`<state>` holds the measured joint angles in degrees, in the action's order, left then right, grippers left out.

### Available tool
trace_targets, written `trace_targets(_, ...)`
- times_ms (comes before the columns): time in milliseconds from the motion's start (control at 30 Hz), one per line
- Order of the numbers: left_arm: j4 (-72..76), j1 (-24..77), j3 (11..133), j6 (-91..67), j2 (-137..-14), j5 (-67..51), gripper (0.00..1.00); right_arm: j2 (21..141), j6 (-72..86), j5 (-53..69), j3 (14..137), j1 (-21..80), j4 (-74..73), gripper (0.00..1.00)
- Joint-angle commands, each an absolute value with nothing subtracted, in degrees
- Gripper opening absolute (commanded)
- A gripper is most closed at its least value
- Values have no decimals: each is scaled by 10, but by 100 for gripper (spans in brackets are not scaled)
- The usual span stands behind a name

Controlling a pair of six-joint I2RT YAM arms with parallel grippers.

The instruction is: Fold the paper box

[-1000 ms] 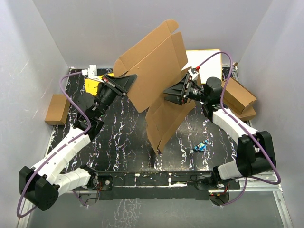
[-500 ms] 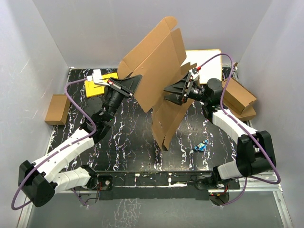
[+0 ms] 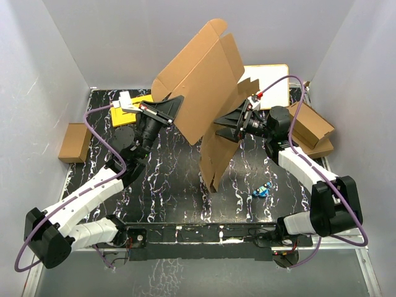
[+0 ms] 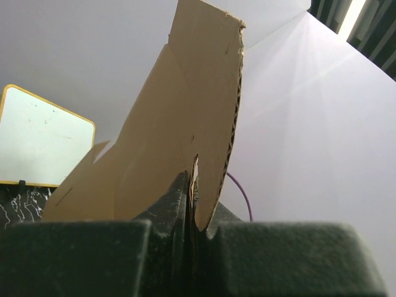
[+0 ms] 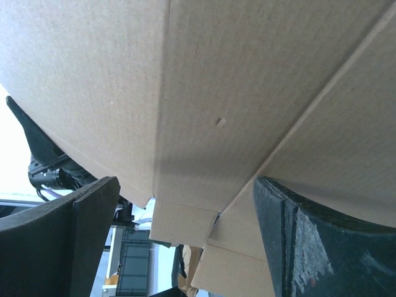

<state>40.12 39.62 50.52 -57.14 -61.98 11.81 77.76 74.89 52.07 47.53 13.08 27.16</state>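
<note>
The paper box (image 3: 201, 86) is standing up in the air over the middle of the table (image 3: 167, 185), unfolded into one big sheet bent along a crease. Its upper panel is tilting back toward the far wall, with small flaps at the top. Its lower panel is hanging below the bend, with the bottom corner coming close to the tabletop; I cannot tell whether it is touching there.

The left gripper (image 3: 179, 102) is reaching in from the left and pinching the left edge of the upper panel. In the left wrist view its jaws are pressing together on the corrugated edge, and the sheet is rising straight up from between them.

The right gripper (image 3: 221, 128) is sitting on the right side of the box, at the bend between the two panels, with its jaws spread wide. In the right wrist view the cardboard is filling the upper part of the picture, just ahead of the two dark fingers (image 5: 59, 241), which are standing far apart. I cannot tell whether either finger is touching the sheet.

A white board with a yellow rim (image 3: 272, 83) is lying behind the box at the far right. A yellow card (image 3: 133, 111) is lying behind the left gripper. A small brown box (image 3: 74, 142) is sitting by the left wall, and more cardboard boxes (image 3: 312, 130) are lying beside the right arm. A small blue object (image 3: 262, 189) is resting on the table, right of the lower panel.
</note>
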Motion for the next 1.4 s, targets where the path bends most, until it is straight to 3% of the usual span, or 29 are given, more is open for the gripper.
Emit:
trace_targets(0,462,407,512,-627,-618,105,0,796,782,506,483,134,336,99)
trace_targets(533,450,410,470,-692,-618,108,0,823,862,512,509,138,472,99)
trace_targets(1367,354,409,426,-667,-593,146,0,796,836,535,525,138,426,62)
